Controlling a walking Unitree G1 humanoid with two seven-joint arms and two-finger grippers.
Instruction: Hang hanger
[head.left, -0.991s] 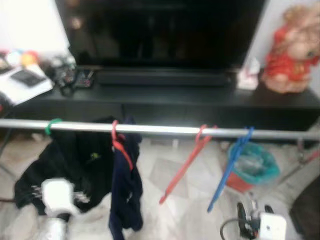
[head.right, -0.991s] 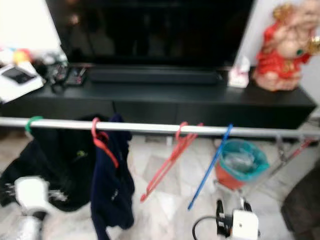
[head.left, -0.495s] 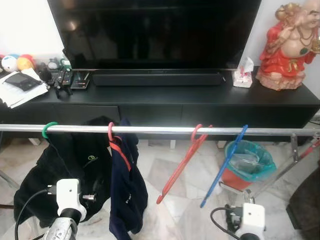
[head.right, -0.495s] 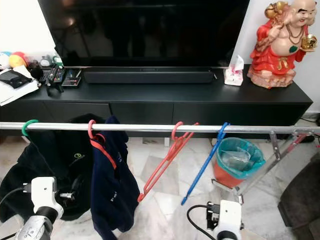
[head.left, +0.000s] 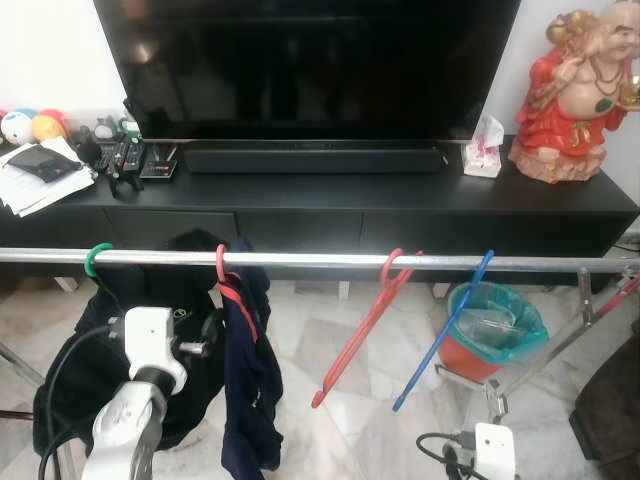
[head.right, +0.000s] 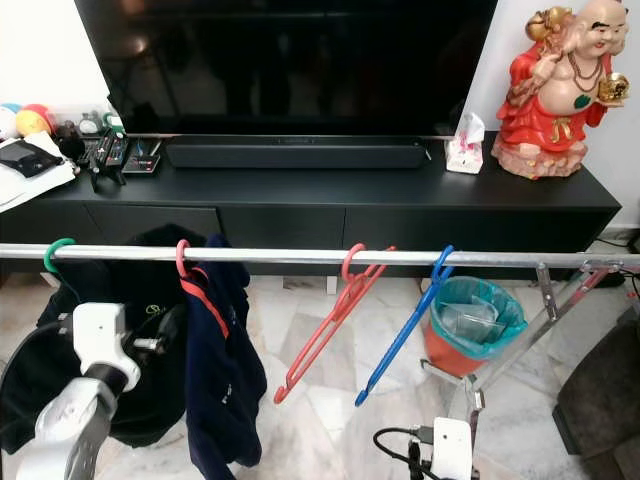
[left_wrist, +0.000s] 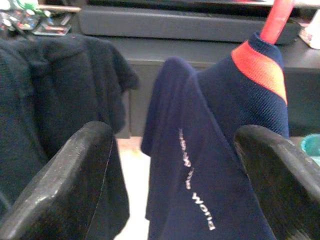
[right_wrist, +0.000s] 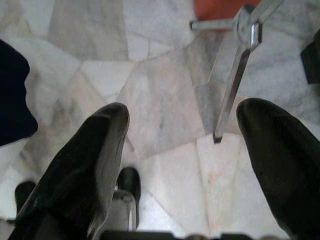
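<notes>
Marble floor (right_wrist: 165, 115); left end effector (left_wrist: 175, 165) open, navy garment (left_wrist: 215, 165) on red hanger (left_wrist: 276, 17) between fingers.

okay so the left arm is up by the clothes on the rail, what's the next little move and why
Probably ease the left gripper forward onto the navy garment. Its fingers are open and empty, the garment on its red hanger hangs right between them, and the right gripper points at the floor.

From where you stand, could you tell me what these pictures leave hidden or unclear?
- Green hanger: only its hook shows; the black garment covers the rest.
- Rail: both ends cut off by the head views' edges.
- White lettering on the navy garment: too blurred to read, left wrist view.
- Small items on the TV cabinet: too small to identify.
</notes>
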